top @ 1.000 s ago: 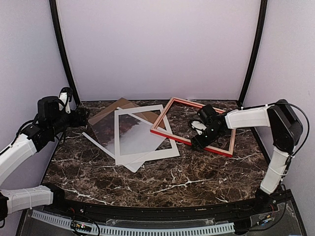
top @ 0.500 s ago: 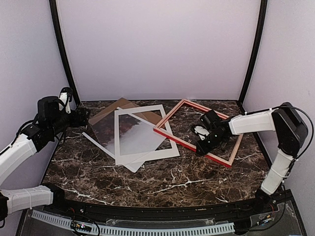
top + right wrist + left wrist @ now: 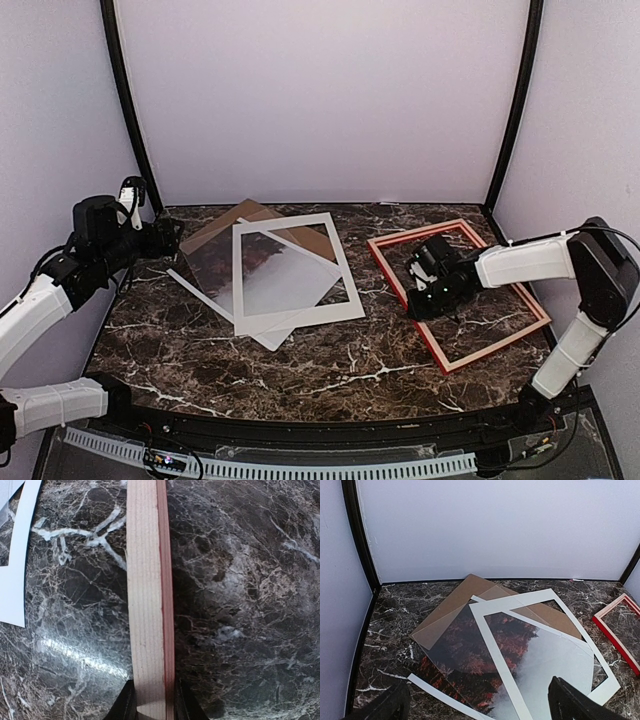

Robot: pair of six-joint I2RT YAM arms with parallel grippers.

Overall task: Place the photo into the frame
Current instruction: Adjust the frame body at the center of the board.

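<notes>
Photo (image 3: 275, 270), printed side up with reddish-brown terrain below a misty pale sky, lies on the left half of the dark marble table (image 3: 300, 385). A white mat (image 3: 300, 323) lies skewed on top of it, so that most of the print shows through the cut-out window. A brown backing board (image 3: 235, 222) lies beneath the photo's far corner, projecting toward the back wall.

Red frame (image 3: 497, 345) lies well apart from this stack, on the right half of the table, turned at an angle to the table edges. No sheet lies within its opening; bare marble shows through it. Right gripper (image 3: 422, 298) is clamped on the frame's left rail: in the right wrist view the two fingers (image 3: 125, 705) press against opposite sides of the rail, whose pale wood side and narrow red edge run straight up the picture. Whether the frame rests flat or is slightly raised cannot be told.

Left gripper (image 3: 168, 238) hangs above the table's left edge, facing the stack, with its fingers (image 3: 575, 705) spread wide and touching nothing
</notes>
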